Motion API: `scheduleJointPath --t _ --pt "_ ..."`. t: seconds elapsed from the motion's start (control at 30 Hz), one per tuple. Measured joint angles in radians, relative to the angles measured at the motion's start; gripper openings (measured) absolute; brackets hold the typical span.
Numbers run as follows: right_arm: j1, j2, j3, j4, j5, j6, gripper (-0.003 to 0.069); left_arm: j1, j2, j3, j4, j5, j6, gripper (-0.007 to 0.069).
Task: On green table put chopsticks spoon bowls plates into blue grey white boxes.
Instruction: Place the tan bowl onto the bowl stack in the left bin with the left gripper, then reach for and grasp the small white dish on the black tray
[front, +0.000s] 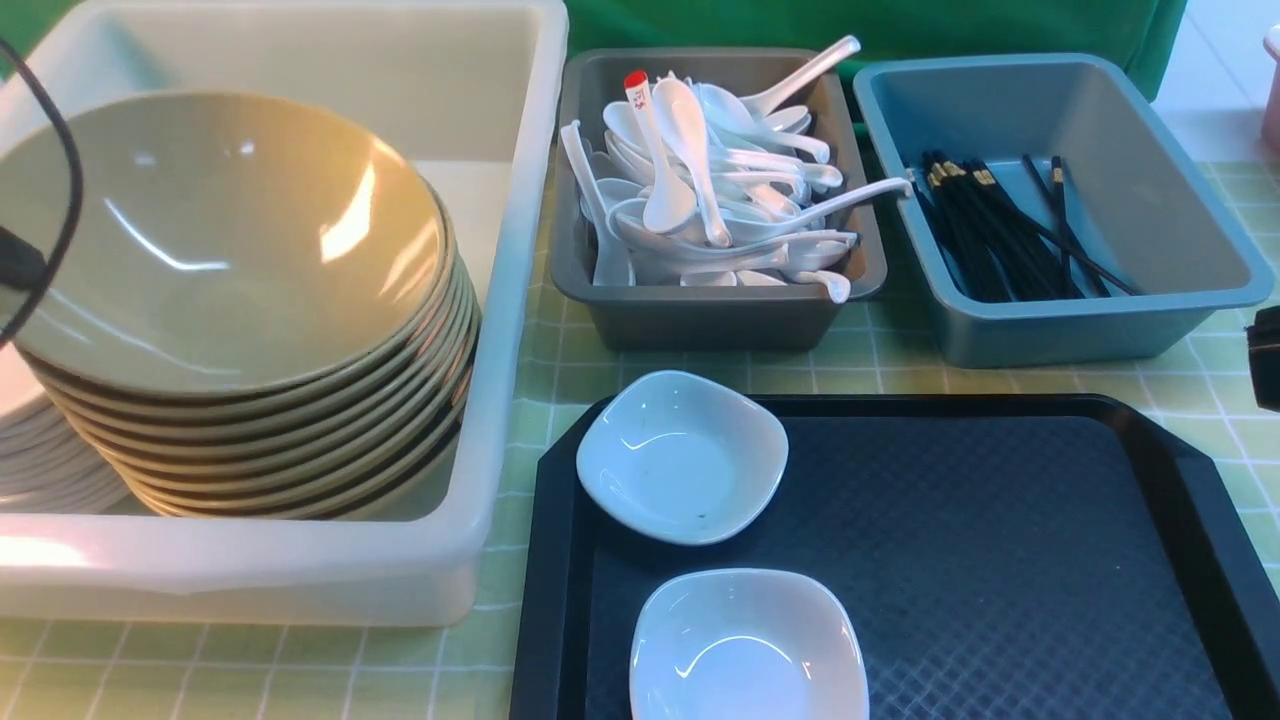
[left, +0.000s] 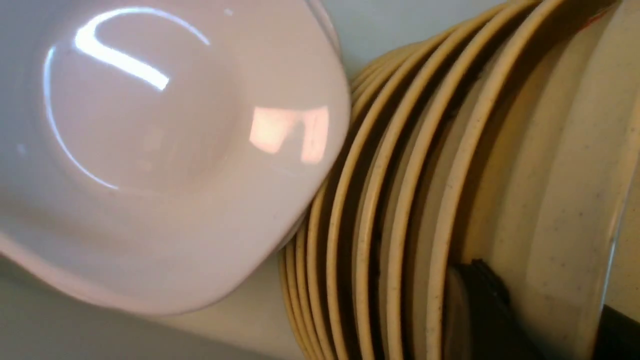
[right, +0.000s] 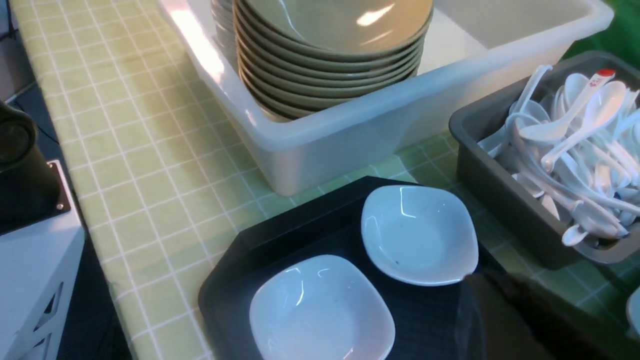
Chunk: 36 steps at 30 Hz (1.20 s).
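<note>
A stack of olive-tan bowls (front: 300, 440) stands in the white box (front: 250, 560) on the green table (front: 880, 360). The top bowl (front: 220, 240) is tilted, and my left gripper (left: 545, 310) is shut on its rim, one dark finger (left: 480, 300) on each side of the wall. A pile of white plates (left: 160, 150) sits beside the bowls. Two more plates (front: 683, 457) (front: 748, 648) lie on the black tray. The red-tipped spoon (front: 650, 150) rests in the grey box (front: 700, 315), and the chopsticks (front: 1000, 235) in the blue box (front: 1090, 320). My right gripper (right: 475, 292) is shut and empty high above the table.
The black tray (front: 1000, 560) fills the near right of the table. Several all-white spoons (front: 740, 210) are heaped in the grey box. A dark cable (front: 60, 180) hangs over the bowls at the left edge. A white and black device (right: 30, 215) stands off the table's edge.
</note>
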<state>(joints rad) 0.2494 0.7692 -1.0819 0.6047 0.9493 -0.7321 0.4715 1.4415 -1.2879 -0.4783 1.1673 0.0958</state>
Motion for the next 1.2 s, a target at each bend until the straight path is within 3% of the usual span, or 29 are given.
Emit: scheduleJointPath --t 0.23,0.27,0.37,0.43,0.47,0.53,0.63,0.87,0.93,1.2 --pt "0.000 0.000 0.048 0.000 -0.027 0.013 0.0027 -0.090 -0.008 -0.019 0.138 -0.002 -0.096 0.0165" --pt "0.000 0.008 0.070 0.000 -0.043 0.043 0.0034 -0.122 -0.012 -0.036 0.195 0.008 -0.117 0.0241" --pt "0.000 0.028 0.094 -0.001 -0.053 0.076 0.0044 -0.158 -0.022 -0.057 0.301 0.026 -0.129 0.0332" --pt "0.000 0.078 0.119 -0.003 -0.061 0.127 0.0069 -0.210 -0.041 -0.081 0.417 0.041 -0.153 0.0460" --pt "0.000 0.082 0.122 -0.003 -0.061 0.135 0.0071 -0.210 -0.041 -0.083 0.424 0.043 -0.153 0.0470" --pt "0.000 0.152 0.135 -0.003 -0.081 0.182 0.0105 -0.266 -0.062 -0.107 0.478 0.062 -0.163 0.0592" --pt "0.000 0.249 0.136 -0.002 -0.120 0.264 0.0155 -0.324 -0.094 -0.123 0.502 0.073 -0.133 0.0659" --pt "0.000 0.483 0.136 0.126 -0.182 0.314 0.0288 -0.508 -0.226 -0.127 0.355 0.082 0.026 0.0662" --pt "0.000 0.602 0.147 0.243 -0.230 0.277 0.0340 -0.585 -0.285 -0.100 0.266 0.084 0.079 0.0644" --pt "0.004 0.798 0.165 0.466 -0.426 0.142 0.0383 -0.679 -0.387 0.087 0.123 0.089 0.136 0.0549"
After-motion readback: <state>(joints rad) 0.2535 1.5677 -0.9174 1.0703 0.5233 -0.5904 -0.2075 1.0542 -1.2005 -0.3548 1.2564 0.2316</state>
